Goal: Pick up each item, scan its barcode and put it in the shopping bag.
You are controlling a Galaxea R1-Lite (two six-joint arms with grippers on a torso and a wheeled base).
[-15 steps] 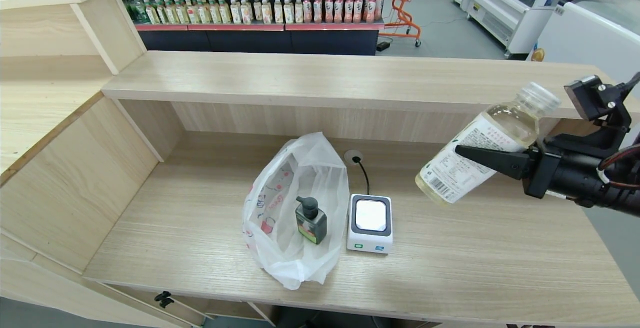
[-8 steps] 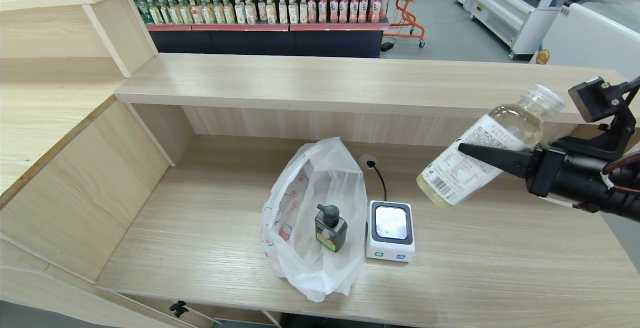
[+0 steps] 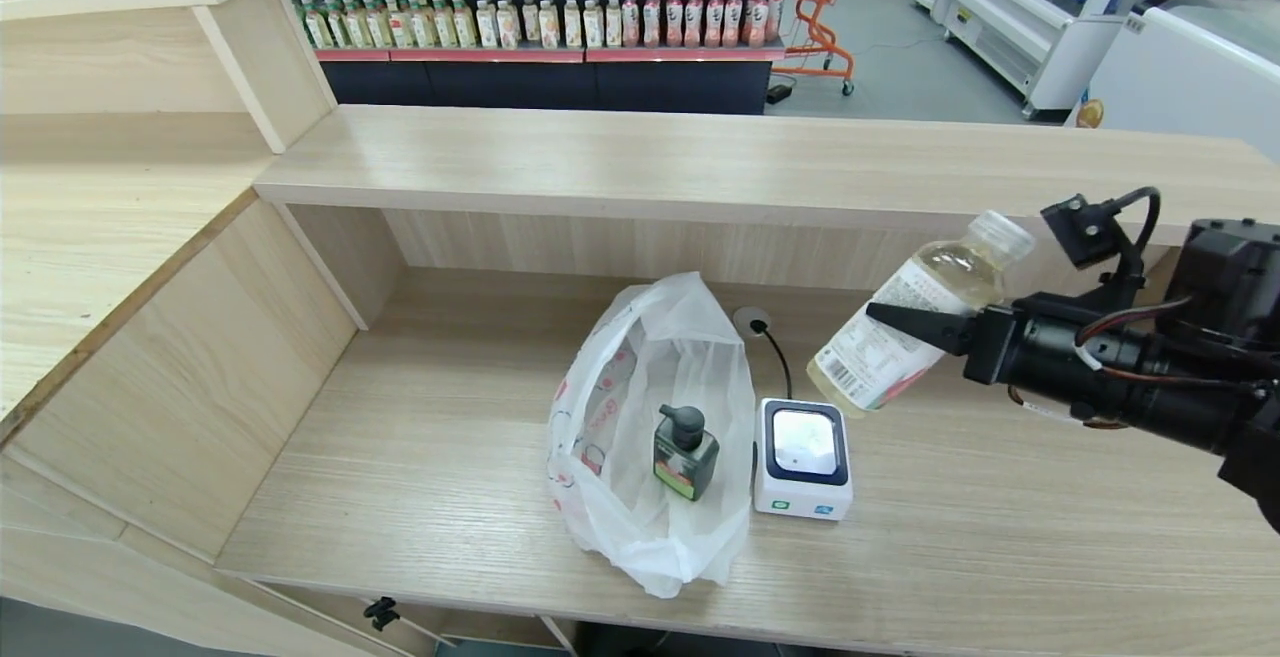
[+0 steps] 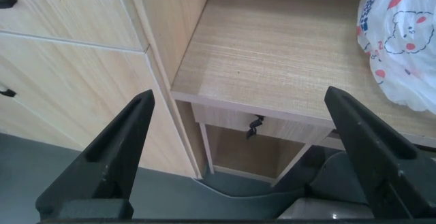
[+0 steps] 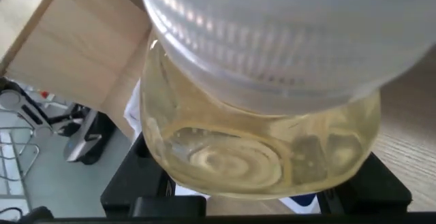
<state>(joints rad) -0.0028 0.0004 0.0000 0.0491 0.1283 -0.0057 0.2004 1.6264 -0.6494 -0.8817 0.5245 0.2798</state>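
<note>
My right gripper is shut on a clear bottle of pale yellow liquid, held tilted in the air with its white cap up to the right. Its labelled lower end with the barcode hangs just above and right of the white scanner on the counter. From the right wrist, the bottle is seen close up. The white shopping bag stands open left of the scanner, with a dark pump bottle inside. My left gripper is open, held above counter height near the counter's front edge, holding nothing; the bag shows beyond it.
The scanner's black cable runs to a grommet at the back of the wooden counter. A raised ledge runs behind it and a side panel closes the left. Drawers lie under the counter front.
The head camera has turned, shifting the whole scene right. My right gripper has carried the bottle down and left, closer to the scanner.
</note>
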